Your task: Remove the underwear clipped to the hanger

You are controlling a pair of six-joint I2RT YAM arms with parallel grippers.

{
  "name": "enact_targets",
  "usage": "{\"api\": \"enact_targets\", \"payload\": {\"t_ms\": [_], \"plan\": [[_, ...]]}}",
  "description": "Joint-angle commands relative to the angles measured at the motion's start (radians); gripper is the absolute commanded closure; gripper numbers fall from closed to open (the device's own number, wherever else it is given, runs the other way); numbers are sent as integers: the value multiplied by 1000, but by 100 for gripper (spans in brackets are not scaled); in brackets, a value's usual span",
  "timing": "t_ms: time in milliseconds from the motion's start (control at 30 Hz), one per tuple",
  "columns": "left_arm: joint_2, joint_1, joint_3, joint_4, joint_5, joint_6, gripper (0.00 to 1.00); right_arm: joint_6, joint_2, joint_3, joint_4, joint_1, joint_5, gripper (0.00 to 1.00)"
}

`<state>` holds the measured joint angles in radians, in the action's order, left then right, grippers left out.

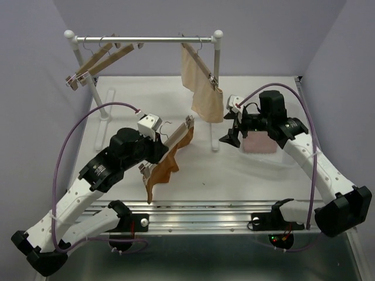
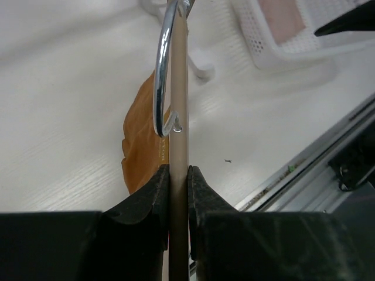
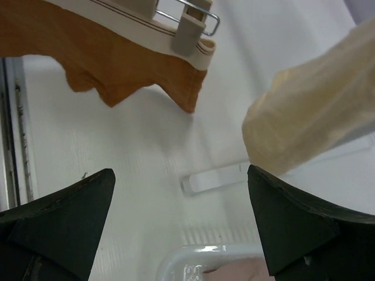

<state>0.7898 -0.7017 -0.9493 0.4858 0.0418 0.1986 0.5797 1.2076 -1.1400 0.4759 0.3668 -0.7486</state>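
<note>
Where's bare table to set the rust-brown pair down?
Bare table under the rail, between the rack's left foot and the beige underwear; also the front strip between the rust-brown underwear and the right arm. Crowded: the basket under the open right end effector.

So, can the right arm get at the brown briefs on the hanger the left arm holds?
Probably yes: the right tool is open and faces the brown briefs, with nothing visible between them; the beige briefs hang off to one side.
</note>
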Motion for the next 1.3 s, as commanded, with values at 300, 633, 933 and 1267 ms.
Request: {"api": "enact_targets", "payload": {"t_ms": [300,633,933,1267], "plan": [[-44,-9,9,-132,293,-137,100,724,311,-536,805,17,-245,0],[8,-10,-34,-101,303,-263,100,686,377,-653,814,81,-199,0],[5,-10,-40,-99,314,-292,100,536,383,-621,670,152,-150,0],[0,-10,-49,-76,306,-291,100,529,388,-609,672,181,-80,2]]}}
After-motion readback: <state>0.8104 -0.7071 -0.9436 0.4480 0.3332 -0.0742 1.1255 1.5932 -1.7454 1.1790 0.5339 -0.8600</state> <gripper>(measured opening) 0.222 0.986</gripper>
